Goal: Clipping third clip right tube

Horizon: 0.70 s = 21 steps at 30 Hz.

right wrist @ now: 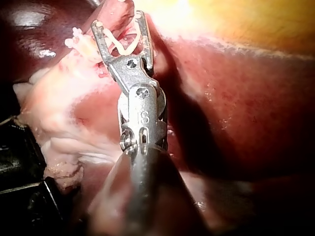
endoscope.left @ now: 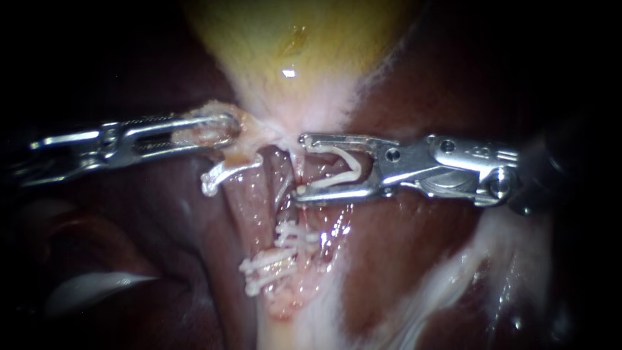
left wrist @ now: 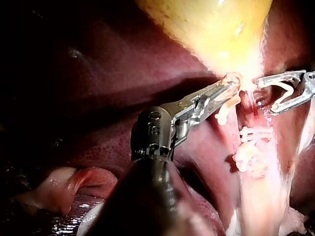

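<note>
My right instrument (endoscope.left: 300,168) comes in from the right, its jaws spread wide and holding an open white clip (endoscope.left: 346,172) between them. Pink tissue of the right tube (endoscope.left: 317,170) shows between the clip's legs. Lower on this tube sit two white clips (endoscope.left: 295,236) (endoscope.left: 265,267). The left tube (endoscope.left: 249,194) carries three clips (endoscope.left: 223,172). My left instrument (endoscope.left: 223,129) is shut on pale tissue at the neck of the yellow gallbladder (endoscope.left: 291,39). In the right wrist view the clip (right wrist: 120,44) sits in the spread jaws of my right instrument (right wrist: 118,20).
Dark red liver (endoscope.left: 421,259) lies on both sides of the tubes. White strands of tissue (endoscope.left: 453,272) run down at the lower right. A pale glistening fold (endoscope.left: 97,288) lies at the lower left, under the left shaft.
</note>
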Each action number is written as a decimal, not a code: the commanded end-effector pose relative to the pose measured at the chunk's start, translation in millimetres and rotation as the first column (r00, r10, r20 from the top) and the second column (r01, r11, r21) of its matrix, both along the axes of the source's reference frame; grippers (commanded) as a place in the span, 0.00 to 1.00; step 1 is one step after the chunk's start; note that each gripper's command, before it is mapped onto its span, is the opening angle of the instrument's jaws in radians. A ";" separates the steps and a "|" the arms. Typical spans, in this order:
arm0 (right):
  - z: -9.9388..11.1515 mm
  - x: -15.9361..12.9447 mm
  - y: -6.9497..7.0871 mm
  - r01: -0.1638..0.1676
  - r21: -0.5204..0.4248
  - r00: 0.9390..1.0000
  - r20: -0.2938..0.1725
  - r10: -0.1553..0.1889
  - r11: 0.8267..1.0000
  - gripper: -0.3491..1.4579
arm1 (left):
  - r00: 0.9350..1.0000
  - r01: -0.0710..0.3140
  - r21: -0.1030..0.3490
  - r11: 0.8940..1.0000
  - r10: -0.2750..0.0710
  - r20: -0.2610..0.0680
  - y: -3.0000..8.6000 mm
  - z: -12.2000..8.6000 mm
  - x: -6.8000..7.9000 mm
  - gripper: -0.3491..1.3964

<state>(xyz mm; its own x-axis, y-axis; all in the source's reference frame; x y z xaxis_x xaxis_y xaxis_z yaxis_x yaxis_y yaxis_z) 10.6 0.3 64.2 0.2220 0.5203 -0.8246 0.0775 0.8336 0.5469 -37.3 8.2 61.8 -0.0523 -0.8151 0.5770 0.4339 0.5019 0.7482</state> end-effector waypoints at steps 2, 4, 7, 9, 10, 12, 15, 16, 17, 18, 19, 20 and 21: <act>0.3 0.0 0.1 0.000 -0.002 1.000 0.001 0.000 1.000 0.47 | 1.000 0.000 0.000 1.000 0.000 0.000 0.0 0.0 0.0 0.00; 0.5 0.0 0.1 0.000 -0.002 1.000 0.001 0.000 1.000 0.47 | 1.000 0.000 0.000 1.000 0.000 0.000 0.0 0.0 0.0 0.00; 0.5 -0.1 0.1 0.002 -0.014 1.000 -0.001 -0.002 1.000 0.47 | 1.000 0.000 0.000 1.000 0.000 0.000 0.0 0.0 0.0 0.00; 0.4 -0.1 0.2 0.004 -0.018 1.000 -0.003 -0.004 1.000 0.47 | 1.000 0.000 0.000 1.000 0.000 0.000 0.0 0.0 0.0 0.00; 0.4 -0.1 0.3 0.005 -0.024 1.000 -0.004 -0.005 1.000 0.47 | 1.000 0.000 0.000 1.000 0.000 0.000 0.0 0.0 0.0 0.00; 0.4 -0.1 0.3 0.005 -0.036 1.000 -0.004 -0.005 0.999 0.47 | 1.000 0.000 0.000 1.000 0.000 0.000 0.0 0.0 0.0 0.00; 0.3 -0.1 0.5 0.004 -0.058 1.000 -0.011 -0.004 0.998 0.47 | 1.000 0.000 0.000 1.000 0.000 0.000 0.0 0.0 -0.1 0.00; 0.3 -0.1 0.7 0.000 -0.064 1.000 -0.012 -0.001 0.998 0.47 | 1.000 0.000 0.000 1.000 0.000 0.000 0.0 0.0 -0.1 0.00; 0.3 -0.1 0.8 -0.006 -0.077 1.000 -0.011 0.005 0.997 0.47 | 1.000 0.000 0.000 1.000 0.000 0.000 0.0 0.0 -0.1 0.00; 0.3 -0.1 1.0 -0.006 -0.087 1.000 -0.014 0.005 0.996 0.47 | 1.000 0.000 0.000 1.000 0.000 0.000 0.0 0.0 -0.1 0.00; 0.4 -0.1 1.2 -0.008 -0.093 1.000 -0.017 0.007 0.996 0.47 | 1.000 0.000 0.000 1.000 0.000 0.000 0.0 0.0 -0.2 0.00; 0.4 -0.1 1.3 -0.009 -0.098 1.000 -0.020 0.008 0.995 0.47 | 1.000 0.000 0.000 1.000 0.000 0.000 0.0 0.0 -0.2 0.00; 0.4 -0.1 1.4 -0.013 -0.103 1.000 -0.025 0.010 0.995 0.47 | 1.000 0.000 -0.001 1.000 0.000 0.000 0.0 0.0 -0.2 0.00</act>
<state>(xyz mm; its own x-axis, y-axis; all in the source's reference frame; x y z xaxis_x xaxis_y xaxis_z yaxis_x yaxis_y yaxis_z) 10.5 1.7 64.6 0.1943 0.4285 -0.8824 0.0808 0.8895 0.4498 -37.5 8.1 61.8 -0.0524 -0.8148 0.5773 0.4344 0.5019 0.7479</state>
